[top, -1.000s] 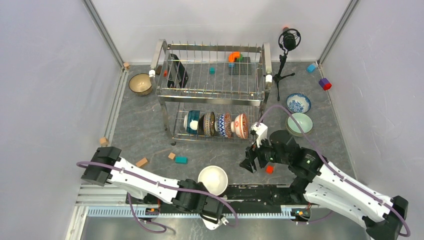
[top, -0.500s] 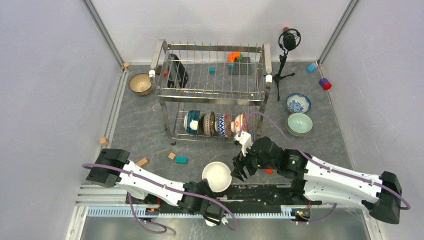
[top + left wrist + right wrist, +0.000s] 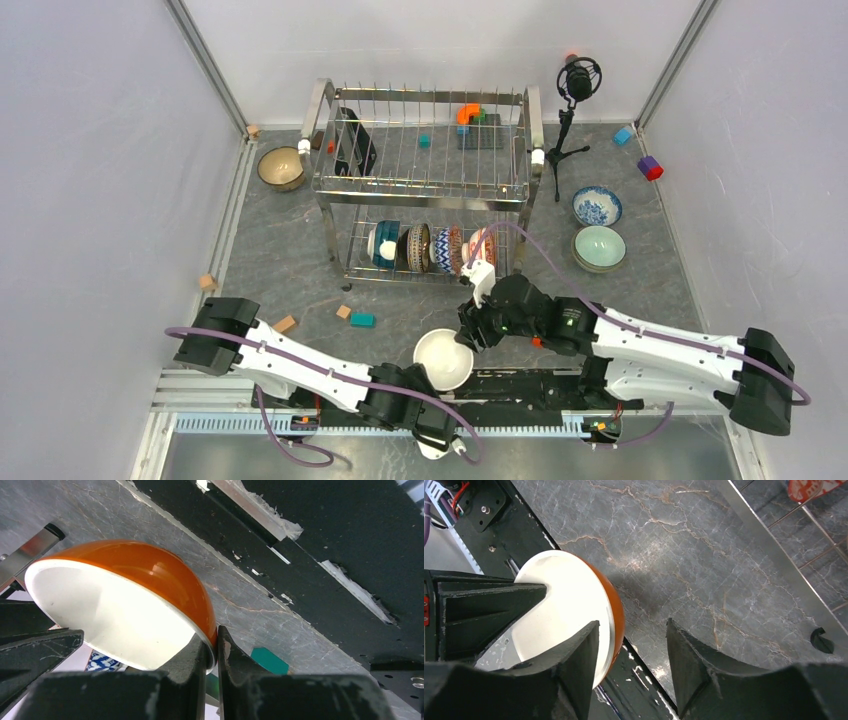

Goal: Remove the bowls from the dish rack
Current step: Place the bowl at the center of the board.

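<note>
step: handover of orange bowl [image 3: 443, 358], tilted, near front of dish rack [image 3: 425, 190]. left gripper [image 3: 214, 639] clamped on its rim. right gripper [image 3: 633, 626] jaws apart, far rim between them. next, likely: right closes firmly, then left lets go. bowl empty, white inside. rack lower tier: row of bowls [image 3: 430, 248] on edge.

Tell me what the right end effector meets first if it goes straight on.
Probably the rim of the orange bowl, which the left end effector holds: the right end effector has its open jaws either side of that rim. Depth is unclear.
</note>
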Robot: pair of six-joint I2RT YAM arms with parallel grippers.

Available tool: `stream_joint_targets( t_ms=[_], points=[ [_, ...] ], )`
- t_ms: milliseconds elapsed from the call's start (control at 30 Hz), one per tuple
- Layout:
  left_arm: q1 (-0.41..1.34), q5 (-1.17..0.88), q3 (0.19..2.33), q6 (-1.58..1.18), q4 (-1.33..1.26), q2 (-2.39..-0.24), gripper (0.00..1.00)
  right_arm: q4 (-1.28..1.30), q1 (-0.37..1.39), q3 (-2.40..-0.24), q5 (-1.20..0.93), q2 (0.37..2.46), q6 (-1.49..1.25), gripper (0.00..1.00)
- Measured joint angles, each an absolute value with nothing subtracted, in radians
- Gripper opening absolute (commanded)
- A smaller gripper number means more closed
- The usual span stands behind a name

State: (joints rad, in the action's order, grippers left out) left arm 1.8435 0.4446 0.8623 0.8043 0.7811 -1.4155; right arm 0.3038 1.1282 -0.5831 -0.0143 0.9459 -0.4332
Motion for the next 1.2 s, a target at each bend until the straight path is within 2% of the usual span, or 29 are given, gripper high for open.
stream_joint_targets(
  t_ms=[100, 433, 633, 700, 733, 800, 867, 900, 967, 1200],
  points=[
    [1.843, 0.433, 0.862, 0.797, 0.778, -1.415, 0.02, 0.293, 1.137, -0.582, -0.014, 0.973, -0.438, 0.49],
    [1.843, 0.408, 0.862, 0.771, 0.775, -1.412, 0.02, 0.291, 1.181, -0.582, -0.018, 1.039, -0.438, 0.42],
    [1.843, 0.407, 0.862, 0.759, 0.765, -1.411, 0.03, 0.29, 1.203, -0.582, -0.017, 1.053, -0.438, 0.13],
    [1.844, 0.408, 0.862, 0.751, 0.754, -1.411, 0.14, 0.287, 1.206, -0.582, -0.004, 1.053, -0.442, 0.01],
    [1.844, 0.409, 0.862, 0.744, 0.739, -1.411, 0.23, 0.286, 1.206, -0.582, 0.007, 1.053, -0.445, 0.0],
    [1.843, 0.412, 0.863, 0.726, 0.713, -1.41, 0.47, 0.286, 1.203, -0.582, 0.025, 1.053, -0.445, 0.0],
    [1.843, 0.414, 0.863, 0.707, 0.706, -1.403, 0.66, 0.295, 1.205, -0.581, 0.034, 1.05, -0.441, 0.0],
    [1.843, 0.416, 0.863, 0.695, 0.707, -1.398, 0.72, 0.301, 1.205, -0.581, 0.036, 1.044, -0.441, 0.0],
    [1.843, 0.419, 0.863, 0.67, 0.706, -1.384, 0.98, 0.303, 1.207, -0.578, 0.042, 1.025, -0.441, 0.0],
    [1.843, 0.468, 0.873, 0.568, 0.713, -1.323, 1.0, 0.303, 1.207, -0.564, 0.083, 0.962, -0.447, 0.0]
  ],
)
